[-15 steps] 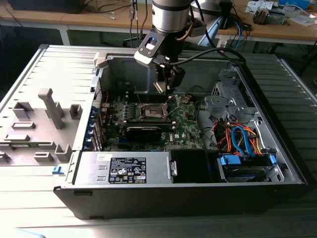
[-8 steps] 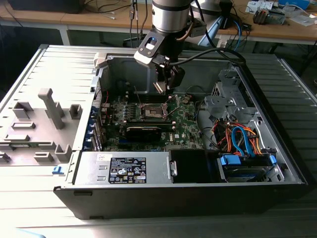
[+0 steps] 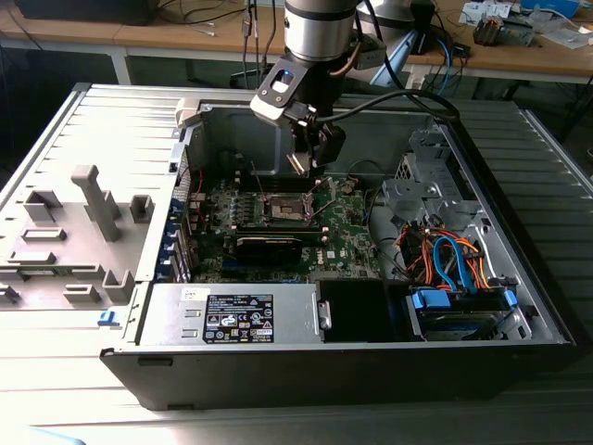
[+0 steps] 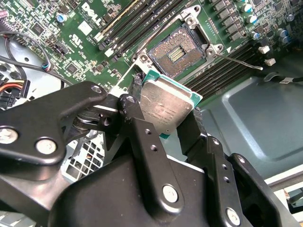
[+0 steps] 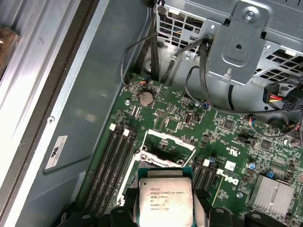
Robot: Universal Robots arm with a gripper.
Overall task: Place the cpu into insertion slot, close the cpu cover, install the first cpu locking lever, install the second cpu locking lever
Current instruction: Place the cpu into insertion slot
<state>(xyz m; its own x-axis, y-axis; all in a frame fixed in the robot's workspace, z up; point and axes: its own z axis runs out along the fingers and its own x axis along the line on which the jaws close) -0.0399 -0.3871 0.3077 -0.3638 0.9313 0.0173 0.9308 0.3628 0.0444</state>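
An open computer case (image 3: 352, 371) lies on its side, with a green circuit board (image 3: 347, 232) on its floor toward the exterior view's left. The arm (image 3: 320, 28) hangs from the far side, above the board. Its gripper (image 4: 161, 112) is clamped on the cpu (image 4: 166, 105), with the fingers (image 4: 137, 125) pressing two opposite edges and the chip tilted, clear of the board. The insertion slot (image 4: 177, 52) sits just beyond it, uncovered, its contacts showing. In the first wrist view the cpu cover (image 5: 170, 140) stands raised just beside the chip.
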